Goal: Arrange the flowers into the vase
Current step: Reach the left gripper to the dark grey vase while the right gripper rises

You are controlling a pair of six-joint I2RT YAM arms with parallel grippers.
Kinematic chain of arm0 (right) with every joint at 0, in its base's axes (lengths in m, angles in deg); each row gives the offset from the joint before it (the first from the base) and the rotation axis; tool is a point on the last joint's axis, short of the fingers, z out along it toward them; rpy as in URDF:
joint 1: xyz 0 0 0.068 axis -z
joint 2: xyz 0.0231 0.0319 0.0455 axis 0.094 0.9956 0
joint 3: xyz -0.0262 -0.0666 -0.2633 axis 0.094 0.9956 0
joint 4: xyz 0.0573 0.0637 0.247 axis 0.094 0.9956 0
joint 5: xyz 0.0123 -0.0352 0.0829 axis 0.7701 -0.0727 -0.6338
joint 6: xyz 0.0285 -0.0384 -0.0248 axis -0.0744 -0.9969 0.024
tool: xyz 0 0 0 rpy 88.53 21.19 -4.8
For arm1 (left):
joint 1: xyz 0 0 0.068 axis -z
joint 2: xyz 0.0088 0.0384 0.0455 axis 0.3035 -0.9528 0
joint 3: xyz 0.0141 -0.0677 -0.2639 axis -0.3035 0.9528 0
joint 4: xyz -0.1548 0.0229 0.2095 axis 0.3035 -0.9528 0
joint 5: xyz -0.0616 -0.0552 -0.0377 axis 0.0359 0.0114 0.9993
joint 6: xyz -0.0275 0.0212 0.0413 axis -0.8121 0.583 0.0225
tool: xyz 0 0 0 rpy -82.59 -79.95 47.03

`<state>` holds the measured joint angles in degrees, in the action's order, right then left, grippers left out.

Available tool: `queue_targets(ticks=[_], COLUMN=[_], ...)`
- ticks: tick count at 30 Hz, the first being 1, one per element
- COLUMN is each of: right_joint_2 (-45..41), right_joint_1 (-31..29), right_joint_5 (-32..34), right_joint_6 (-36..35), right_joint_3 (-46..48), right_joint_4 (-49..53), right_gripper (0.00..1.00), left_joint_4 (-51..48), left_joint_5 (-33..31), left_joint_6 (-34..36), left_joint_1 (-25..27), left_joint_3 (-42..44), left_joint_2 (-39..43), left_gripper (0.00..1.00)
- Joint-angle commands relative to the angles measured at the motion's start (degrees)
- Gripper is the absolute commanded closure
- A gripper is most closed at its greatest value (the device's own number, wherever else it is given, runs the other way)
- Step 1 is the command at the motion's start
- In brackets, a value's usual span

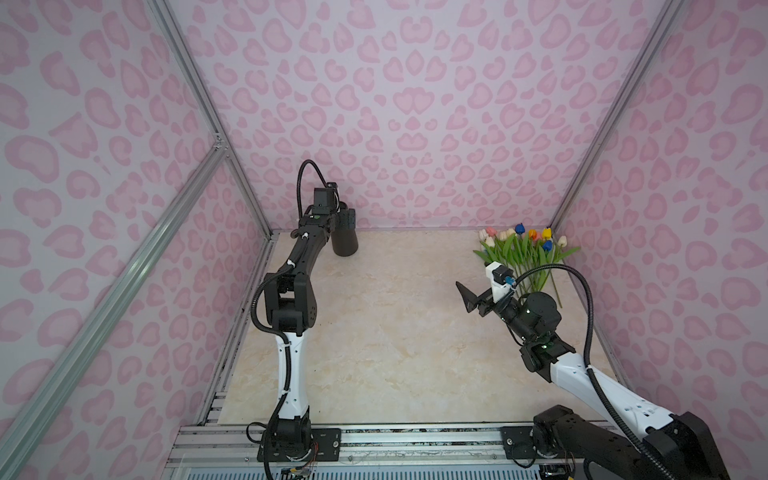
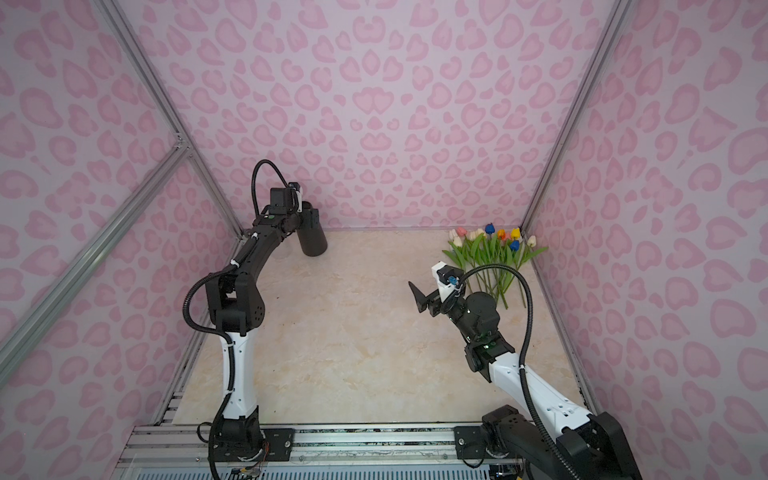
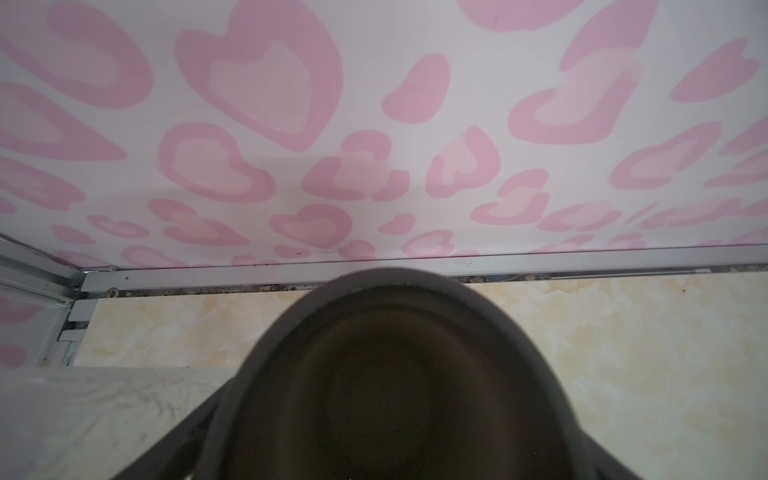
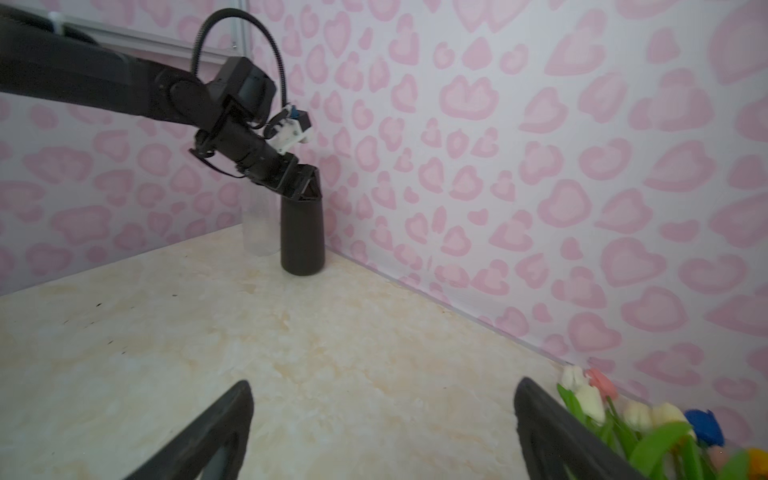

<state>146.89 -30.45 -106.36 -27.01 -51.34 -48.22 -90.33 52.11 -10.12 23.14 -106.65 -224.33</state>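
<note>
**Here, one claw at the vase, the flowers lying far off**

The black vase (image 1: 345, 243) stands upright on the bench (image 1: 395, 340), close to the pink heart-patterned wall (image 1: 415, 124) behind it. The left claw (image 4: 305, 189) sits at the vase's top with its jaws spread wide, one on each side of the rim. In the left wrist view the dark mouth of the vase fills the lower middle, and the fingers (image 3: 158, 457) show outside it on both sides. Whether they press on the vase cannot be told.

The flowers (image 1: 521, 249) lie flat on the bench, well apart from the vase and far to its right along the same wall. They are fanned out in one bunch. The white, cream, pink, yellow, orange and blue heads lie toward the wall, and the green stems and leaves point away from it.

The right claw (image 1: 468, 298) hovers above the bench to the right of the vase, much nearer the flowers, close to the stems but apart from them. Its jaws stand wide with nothing between them. In the right wrist view they frame bare bench, with the vase beyond and flower heads beside one jaw.
</note>
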Motion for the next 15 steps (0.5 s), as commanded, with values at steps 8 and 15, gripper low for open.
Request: queue_targets(ticks=[8,15], right_joint_2=[6.17,5.75], right_joint_1=[-5.18,-5.2], right_joint_5=[-0.68,-0.05], right_joint_6=[-6.8,-6.78], right_joint_3=[-3.55,-3.03], right_joint_4=[-0.3,-1.84], right_gripper=[0.03,0.03], left_joint_4=[5.88,5.97], left_joint_5=[1.34,2.18], left_joint_6=[1.64,1.89], left_joint_1=[-0.16,-0.11], left_joint_3=[-0.93,-0.91], left_joint_2=[-2.37,-2.38], left_gripper=[0.03,0.21])
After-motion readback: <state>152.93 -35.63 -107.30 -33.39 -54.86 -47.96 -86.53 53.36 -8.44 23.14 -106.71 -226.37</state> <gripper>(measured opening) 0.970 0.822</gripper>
